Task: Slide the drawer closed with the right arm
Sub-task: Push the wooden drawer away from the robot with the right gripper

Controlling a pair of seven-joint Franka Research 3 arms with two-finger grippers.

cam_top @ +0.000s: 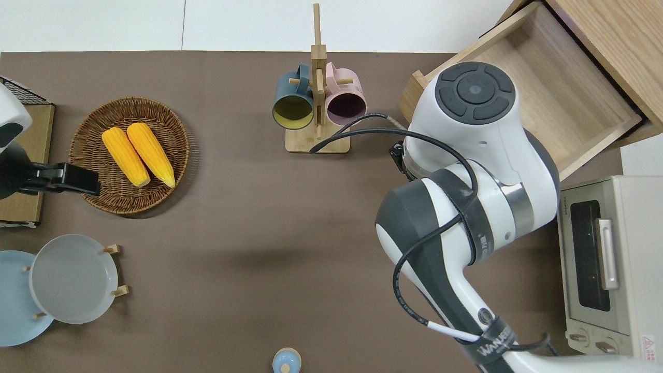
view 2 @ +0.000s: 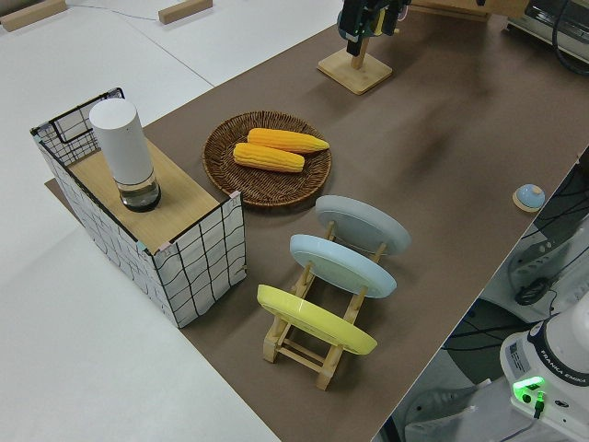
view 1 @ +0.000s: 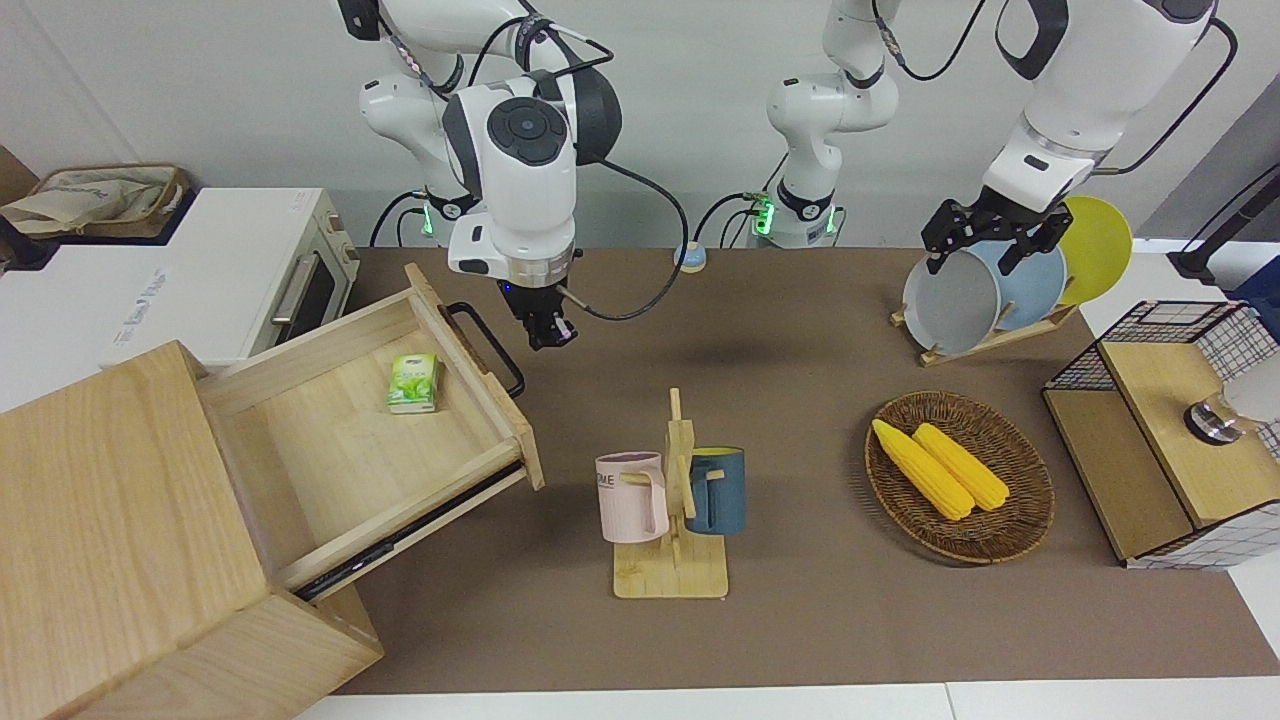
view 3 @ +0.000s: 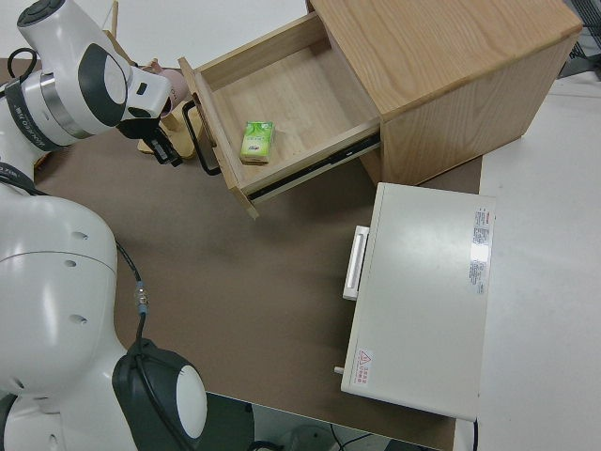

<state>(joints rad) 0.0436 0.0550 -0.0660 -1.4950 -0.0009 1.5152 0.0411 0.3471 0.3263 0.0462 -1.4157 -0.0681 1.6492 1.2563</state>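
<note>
the right tool [view 1: 551, 334] hangs from the right arm [view 1: 515, 150] over bare worktop [view 1: 780, 400], its tip pointing down; whether its fingers are wide or narrow i cannot tell. just beside it, toward the right arm's end of the worktop, is the black loop handle [view 1: 487, 347] on the drawer [view 1: 365, 430], not touched by it. the drawer stands pulled well out of the big wooden box [view 1: 120, 540], its front facing the tool, its long axis running along that front, skewed to the worktop's edge. a small green packet [view 1: 413, 382] lies inside. the mug rack [view 1: 672, 500] stands farther from the robots than the tool. the left arm is parked.
</note>
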